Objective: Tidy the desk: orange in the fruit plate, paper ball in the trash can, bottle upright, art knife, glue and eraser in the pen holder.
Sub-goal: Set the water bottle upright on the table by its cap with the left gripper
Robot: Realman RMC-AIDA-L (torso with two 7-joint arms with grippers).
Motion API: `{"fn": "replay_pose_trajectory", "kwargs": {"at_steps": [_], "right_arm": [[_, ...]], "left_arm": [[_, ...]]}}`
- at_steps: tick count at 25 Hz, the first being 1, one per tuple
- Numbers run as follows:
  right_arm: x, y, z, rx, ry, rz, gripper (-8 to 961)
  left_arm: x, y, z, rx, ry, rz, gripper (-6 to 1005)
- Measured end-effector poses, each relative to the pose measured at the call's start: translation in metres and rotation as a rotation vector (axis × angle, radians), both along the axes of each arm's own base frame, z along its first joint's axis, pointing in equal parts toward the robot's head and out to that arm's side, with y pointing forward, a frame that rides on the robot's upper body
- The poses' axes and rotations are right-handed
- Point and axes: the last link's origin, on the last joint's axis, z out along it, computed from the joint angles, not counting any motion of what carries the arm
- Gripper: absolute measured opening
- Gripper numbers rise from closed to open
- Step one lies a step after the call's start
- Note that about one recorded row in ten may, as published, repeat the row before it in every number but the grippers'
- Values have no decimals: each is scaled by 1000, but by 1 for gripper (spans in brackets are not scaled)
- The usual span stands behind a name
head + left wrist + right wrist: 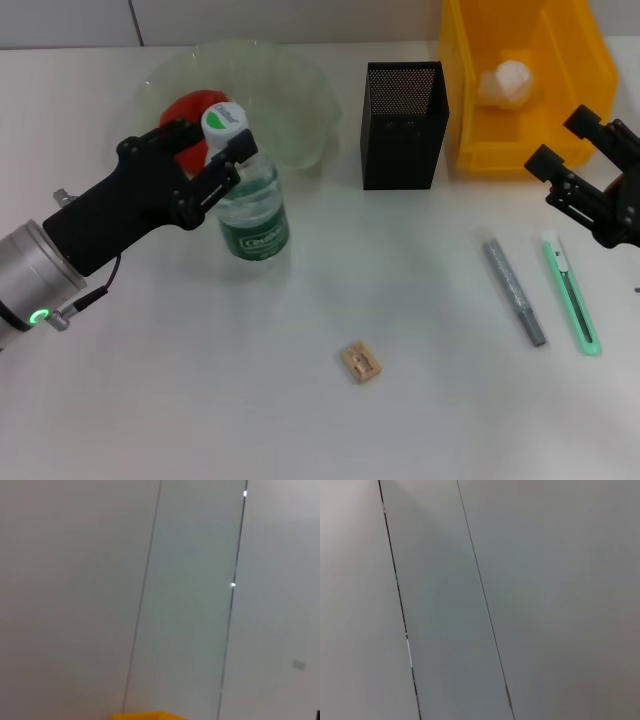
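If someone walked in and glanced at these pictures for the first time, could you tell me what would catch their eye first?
Probably the left gripper, jaws around the neck of the upright bottle in front of the fruit plate, which holds the orange. Next, the bright trash can at the far right with the paper ball inside, beside the pen holder. The right gripper hangs open above the art knife.

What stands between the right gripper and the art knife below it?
Nothing visible. In the head view the right gripper hangs open beside the trash can, and the art knife lies on the bare desk just in front of it. The glue lies apart on the knife's left, not in the path.
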Motion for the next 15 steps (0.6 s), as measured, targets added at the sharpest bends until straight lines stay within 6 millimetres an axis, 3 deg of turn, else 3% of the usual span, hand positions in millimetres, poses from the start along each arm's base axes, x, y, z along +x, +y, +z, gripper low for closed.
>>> {"fn": "replay_pose_trajectory", "kwargs": {"at_steps": [15], "right_arm": [[-3, 8, -2, 35, 14, -15, 803]], "left_arm": [[-4, 1, -4, 68, 2, 28, 450]]}}
